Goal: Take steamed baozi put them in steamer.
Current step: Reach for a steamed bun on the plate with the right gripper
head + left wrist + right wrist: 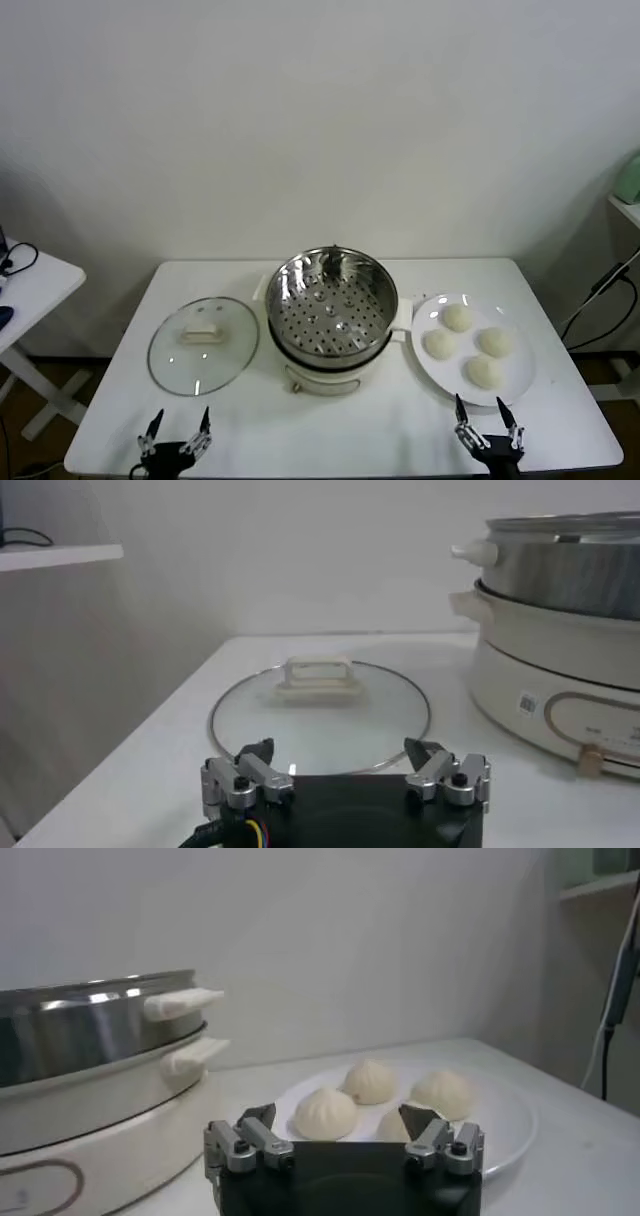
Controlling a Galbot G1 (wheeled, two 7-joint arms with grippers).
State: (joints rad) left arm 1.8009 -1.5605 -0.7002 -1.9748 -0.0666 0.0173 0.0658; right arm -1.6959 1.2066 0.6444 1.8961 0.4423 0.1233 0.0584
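Several cream-white baozi (457, 318) lie on a flat white plate (517, 385) right of the steamer. The steamer (331, 301), a shiny steel basket with a perforated bottom on a cream-white pot base (322, 381), stands mid-table and is empty. My right gripper (489, 420) is open and empty at the table's front edge, just before the plate; its wrist view shows the baozi (325, 1113) ahead of its fingertips (260, 1118) and the steamer (95, 1023). My left gripper (177, 432) is open and empty at the front left, before the glass lid (203, 344).
The round glass lid with a cream handle (316, 675) lies flat left of the steamer (560, 575). A small white side table (30, 285) stands to the left with a black cable. A shelf (625, 205) and cables are at far right.
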